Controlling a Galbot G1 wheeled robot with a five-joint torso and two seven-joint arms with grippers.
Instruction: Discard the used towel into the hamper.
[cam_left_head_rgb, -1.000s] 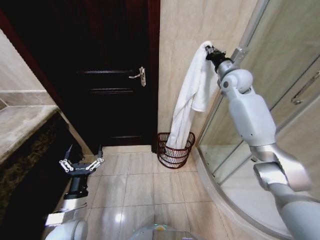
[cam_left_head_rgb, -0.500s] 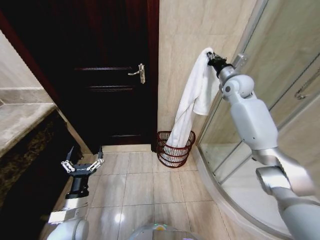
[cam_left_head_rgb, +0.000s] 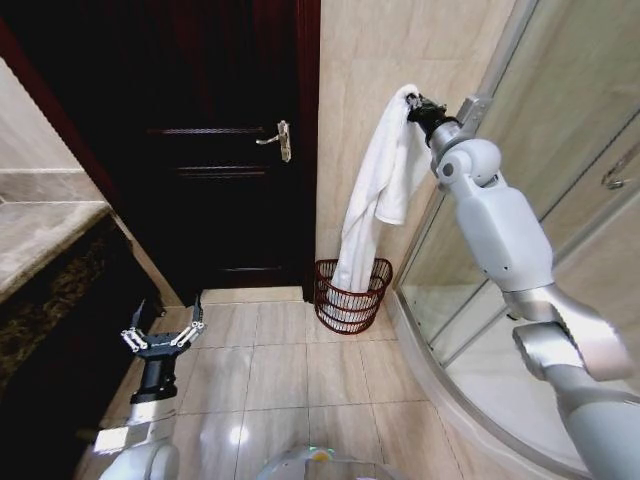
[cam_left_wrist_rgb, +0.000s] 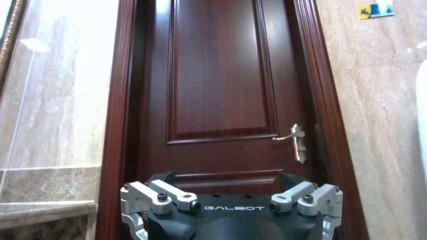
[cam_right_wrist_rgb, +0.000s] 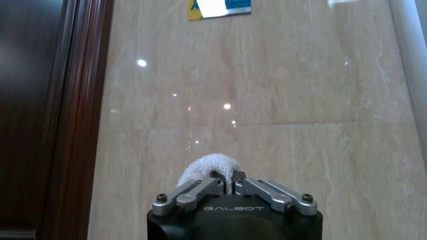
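A white towel (cam_left_head_rgb: 377, 190) hangs long and limp from my right gripper (cam_left_head_rgb: 413, 103), which is shut on its top end high up by the tiled wall. Its lower end dips into the hamper (cam_left_head_rgb: 351, 296), a small dark reddish-brown ribbed basket on the floor against the wall. In the right wrist view the gripper (cam_right_wrist_rgb: 227, 181) pinches a white tuft of towel (cam_right_wrist_rgb: 208, 167) in front of the beige wall. My left gripper (cam_left_head_rgb: 162, 327) hangs low at the left above the floor, open and holding nothing.
A dark wooden door (cam_left_head_rgb: 215, 140) with a metal handle (cam_left_head_rgb: 279, 139) stands left of the hamper. A curved glass shower enclosure (cam_left_head_rgb: 520, 200) fills the right side. A stone counter (cam_left_head_rgb: 45, 235) runs along the left. Beige floor tiles (cam_left_head_rgb: 290, 370) lie open in front.
My right gripper has kept the towel's top nearly in place; the towel still trails into the hamper. The camera view shifted slightly. The left arm moved slightly.
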